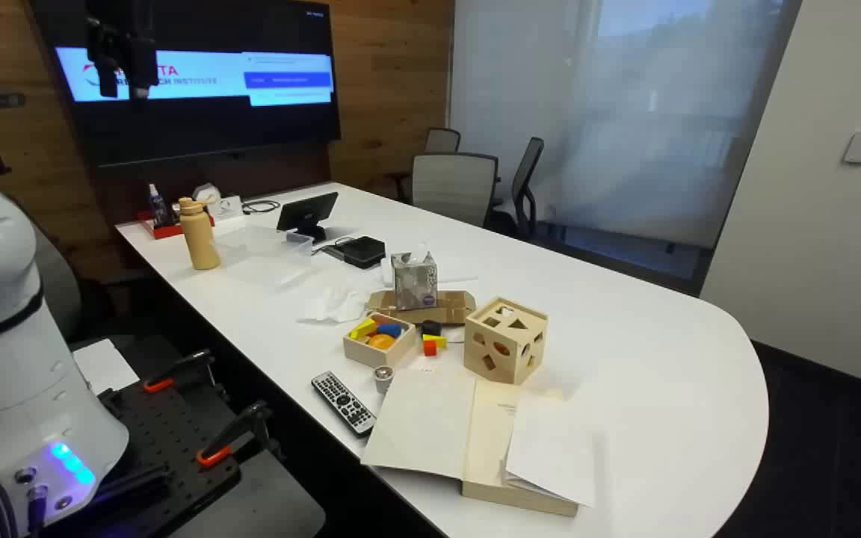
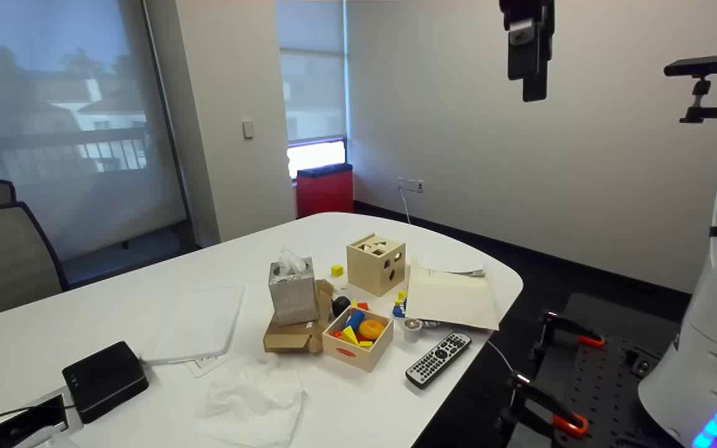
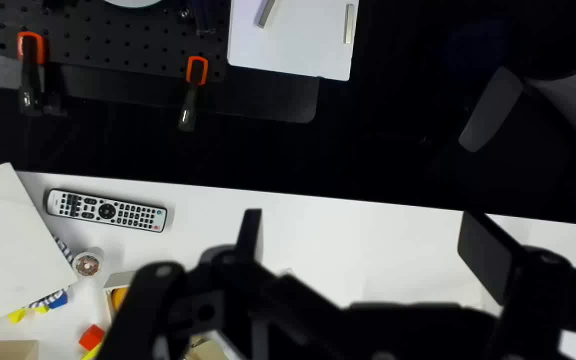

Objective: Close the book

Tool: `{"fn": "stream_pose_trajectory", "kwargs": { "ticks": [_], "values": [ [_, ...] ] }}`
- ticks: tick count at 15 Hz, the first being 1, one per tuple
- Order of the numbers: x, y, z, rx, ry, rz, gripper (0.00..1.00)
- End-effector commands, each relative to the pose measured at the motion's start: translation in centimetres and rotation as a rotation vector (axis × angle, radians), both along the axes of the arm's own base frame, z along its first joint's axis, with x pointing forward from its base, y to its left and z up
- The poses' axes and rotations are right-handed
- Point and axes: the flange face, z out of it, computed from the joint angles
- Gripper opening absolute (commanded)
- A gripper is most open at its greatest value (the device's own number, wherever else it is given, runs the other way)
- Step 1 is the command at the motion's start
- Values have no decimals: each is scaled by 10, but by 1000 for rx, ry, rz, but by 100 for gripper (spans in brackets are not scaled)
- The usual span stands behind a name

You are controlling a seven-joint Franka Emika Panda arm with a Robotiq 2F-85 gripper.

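Wrist view shows the gripper (image 3: 363, 245) with fingers spread wide over the table (image 3: 198, 220), while in an exterior view the book (image 1: 486, 441) lies open, a cover corner at the robot-side edge, tabletop stretching beyond to the rounded end.

The white arm (image 1: 8, 373) stands beside the long edge of the table (image 1: 655, 373), with blue lights (image 1: 72, 463) glowing low down on it. Its gripper (image 3: 360, 235) hangs up high, pointing down. The two black fingers (image 3: 484, 256) are spread wide apart, close to that long edge in the wrist view.
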Motion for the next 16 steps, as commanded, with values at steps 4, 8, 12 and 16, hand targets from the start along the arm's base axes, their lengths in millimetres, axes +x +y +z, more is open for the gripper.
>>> {"fn": "stream_pose_trajectory", "kwargs": {
  "ticks": [4, 8, 12, 16],
  "values": [
    [29, -4, -18, -49, 15, -34, 100],
    [79, -17, -56, -149, 17, -123, 100],
    [125, -30, -121, -294, 79, -225, 100],
    [141, -34, -191, -423, 194, -332, 100]
  ]
}}
